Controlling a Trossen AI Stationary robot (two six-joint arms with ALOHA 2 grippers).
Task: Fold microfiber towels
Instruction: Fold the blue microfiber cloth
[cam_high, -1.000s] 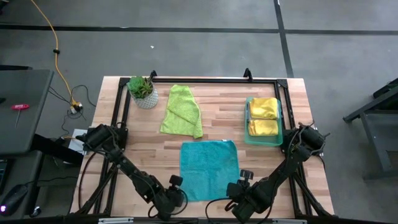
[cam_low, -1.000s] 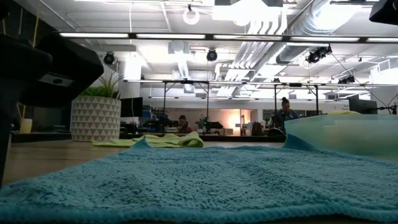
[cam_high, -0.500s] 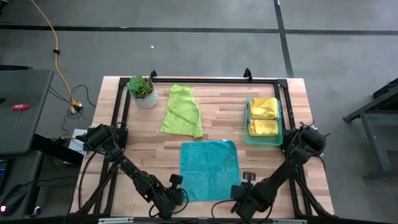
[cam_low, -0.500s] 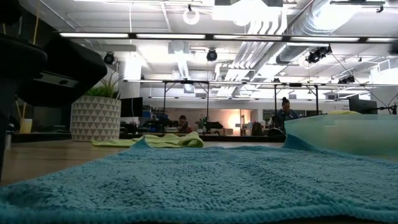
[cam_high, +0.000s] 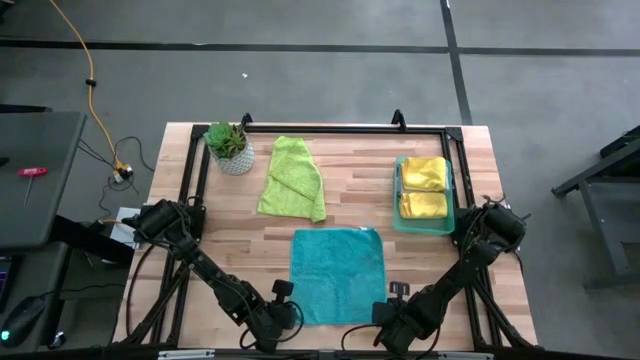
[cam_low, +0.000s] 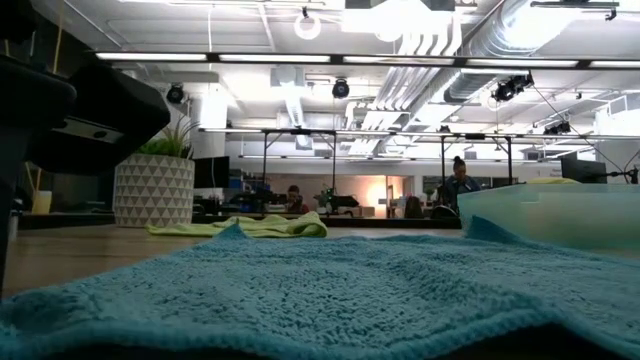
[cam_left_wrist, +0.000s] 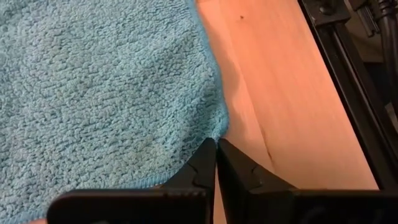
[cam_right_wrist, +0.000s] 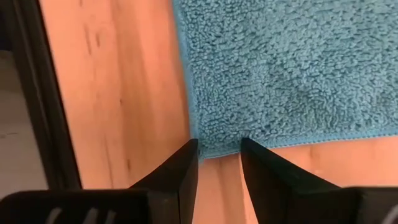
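High view: I see the teal towel (cam_high: 337, 274) spread flat and square on the wooden worktop (cam_high: 240, 220), near its front edge. The lime green towel (cam_high: 292, 178) lies loosely crumpled behind it, beside the potted plant (cam_high: 229, 147). Two folded yellow towels (cam_high: 424, 186) sit in the green tray (cam_high: 399, 216) on the right. Left gripper (cam_high: 283, 310) is at the teal towel's front left corner, right gripper (cam_high: 396, 306) at its front right corner.

Low view: teal pile fills the foreground, nubby and looped, front edge slightly raised. The plant's pot has a white triangle pattern. The tray wall is translucent.

Left wrist view: fingers (cam_left_wrist: 202, 167) are pressed together, tips meeting the towel's hemmed corner; I cannot tell whether cloth is pinched between them.

Right wrist view: fingers (cam_right_wrist: 183, 168) stand apart, straddling the towel corner, which lies on smooth pale wood.
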